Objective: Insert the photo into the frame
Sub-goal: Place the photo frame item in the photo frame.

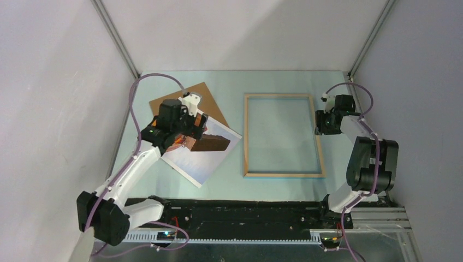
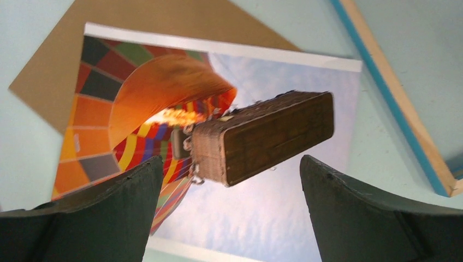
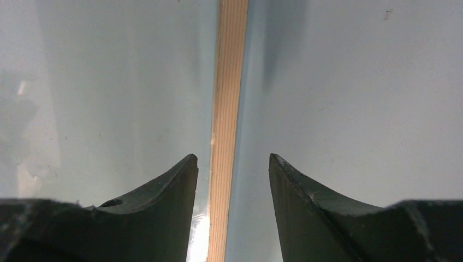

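As I look down from the overhead camera, the tabletop [image 1: 229, 82] is a pale green, matt surface. It is closed in by plain light grey walls [image 1: 235, 33] at the back and on both sides, with metal struts [image 1: 117, 38] rising in the two far corners. A black rail [image 1: 245, 213] along the near edge carries the arm bases.

The photo [image 1: 203, 164] lies flat on the left half of the tabletop, turned at an angle and partly on top of a brown backing board [image 1: 210, 95]. It has a white border and shows a hot-air balloon in orange, red, yellow and blue panels, with a dark brown wicker basket on a pale cloudy sky.

The frame [image 1: 284, 174] lies flat right of the middle, light wood upward, with a blue edge. The photo's nearest corner comes close to its left side.

My left claw [image 2: 230, 159] hangs over the photo, spread wide, with nothing between its fingers. My right claw [image 3: 233, 158] straddles the frame's right side, about half open, with a gap on each side, so it grips nothing.
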Robot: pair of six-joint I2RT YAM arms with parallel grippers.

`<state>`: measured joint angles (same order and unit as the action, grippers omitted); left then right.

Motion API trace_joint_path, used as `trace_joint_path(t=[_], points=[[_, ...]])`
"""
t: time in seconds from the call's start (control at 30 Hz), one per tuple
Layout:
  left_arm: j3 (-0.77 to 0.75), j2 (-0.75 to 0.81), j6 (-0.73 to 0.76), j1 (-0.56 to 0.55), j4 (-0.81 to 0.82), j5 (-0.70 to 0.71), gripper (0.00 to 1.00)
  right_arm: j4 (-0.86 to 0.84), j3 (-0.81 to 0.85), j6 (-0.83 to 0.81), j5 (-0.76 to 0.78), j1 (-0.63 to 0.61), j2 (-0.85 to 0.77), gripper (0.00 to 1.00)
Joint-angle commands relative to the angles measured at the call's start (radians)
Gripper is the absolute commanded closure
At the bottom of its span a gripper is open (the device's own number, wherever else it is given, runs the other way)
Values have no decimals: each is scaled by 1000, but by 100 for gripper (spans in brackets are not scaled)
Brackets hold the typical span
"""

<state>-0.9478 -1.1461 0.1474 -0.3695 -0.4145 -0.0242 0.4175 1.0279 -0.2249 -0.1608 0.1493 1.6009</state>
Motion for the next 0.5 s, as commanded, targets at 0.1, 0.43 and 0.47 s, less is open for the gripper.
trace_joint_path(t=[0.1,0.43,0.47], points=[[30,45,1,163,-96,-6,0,-45,10,-14,3,3,54,46],[52,2,-11,441,-172,-57,0,-26,62,9,-18,10,128,53],[49,-17,-20,486,-183,-70,0,-24,69,14,-20,10,137,55]])
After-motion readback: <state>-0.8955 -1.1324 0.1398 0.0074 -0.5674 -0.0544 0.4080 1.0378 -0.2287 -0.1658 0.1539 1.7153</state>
